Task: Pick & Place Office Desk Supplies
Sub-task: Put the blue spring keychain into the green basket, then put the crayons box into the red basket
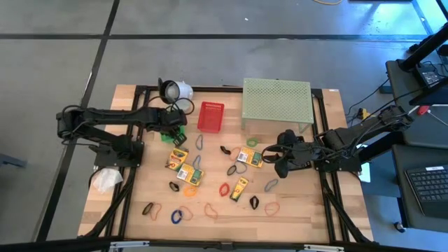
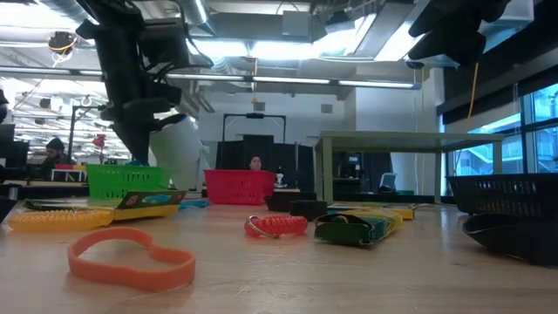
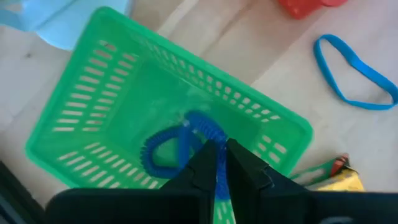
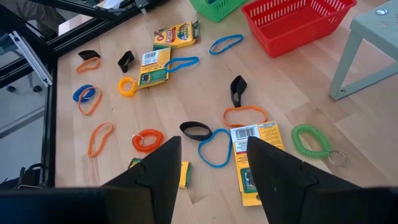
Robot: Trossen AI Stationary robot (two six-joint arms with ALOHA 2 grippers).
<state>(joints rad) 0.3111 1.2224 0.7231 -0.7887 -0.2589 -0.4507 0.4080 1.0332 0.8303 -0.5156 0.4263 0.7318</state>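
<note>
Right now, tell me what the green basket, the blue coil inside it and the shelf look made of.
Green basket: looks like moulded plastic, slightly glossy, with even slotted walls. Blue coil: probably springy plastic, wound like a phone cord, faintly shiny. Pale green shelf: seems to be painted sheet metal, matte, with regular rows of punched holes and thin legs; the paint hides the metal itself.

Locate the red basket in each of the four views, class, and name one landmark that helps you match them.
High: red basket, top centre.
Low: middle distance, centre.
Left wrist: only a red edge at the top, identity uncertain.
Right wrist: upper right.
Landmark: pale green shelf beside it.
</note>
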